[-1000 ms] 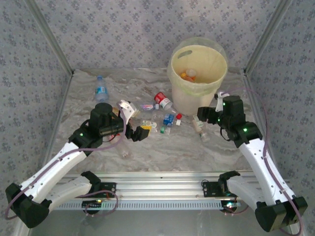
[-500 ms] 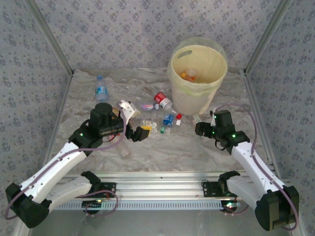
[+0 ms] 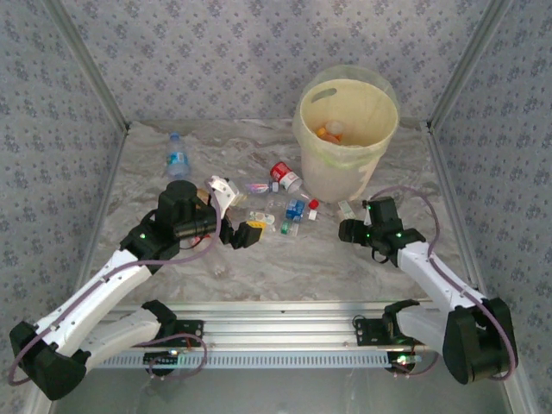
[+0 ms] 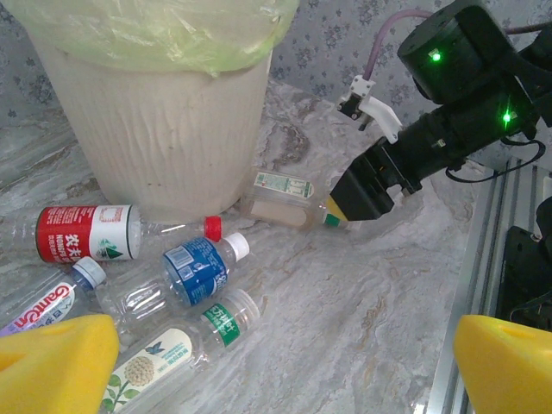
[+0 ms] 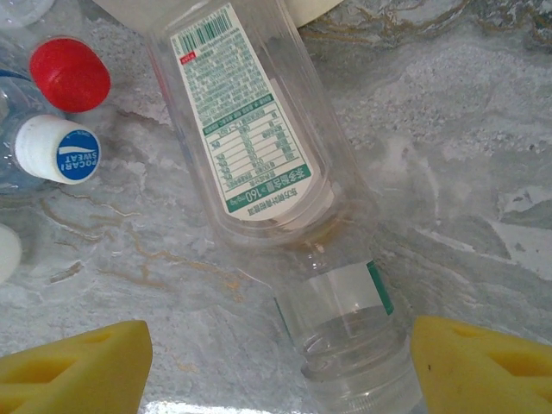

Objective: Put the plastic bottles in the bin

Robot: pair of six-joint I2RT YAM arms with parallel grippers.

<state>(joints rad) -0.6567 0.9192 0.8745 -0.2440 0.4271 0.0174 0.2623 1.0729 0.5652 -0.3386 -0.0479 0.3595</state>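
Several plastic bottles lie on the marble table in front of the bin (image 3: 345, 142). One clear bottle with a white label (image 5: 259, 129) lies beside the bin's base, and its neck points between the pads of my right gripper (image 5: 280, 371). That gripper is open and low over the table, with the neck nearer its right pad (image 5: 483, 366). The same bottle (image 4: 285, 194) and the right gripper (image 4: 345, 207) appear in the left wrist view. My left gripper (image 3: 246, 233) hovers open and holds nothing, near a red-label bottle (image 4: 86, 233), a blue-label bottle (image 4: 194, 269) and a green-label bottle (image 4: 172, 341).
A blue-label bottle (image 3: 177, 155) stands apart at the far left. A red cap (image 5: 69, 73) and a white cap (image 5: 56, 147) lie left of the right gripper. Some orange items sit inside the bin. A metal rail (image 3: 285, 332) runs along the near edge.
The right arm has come down and back toward the near edge, bringing its open gripper to the neck of the white-label bottle. The left arm has not moved.
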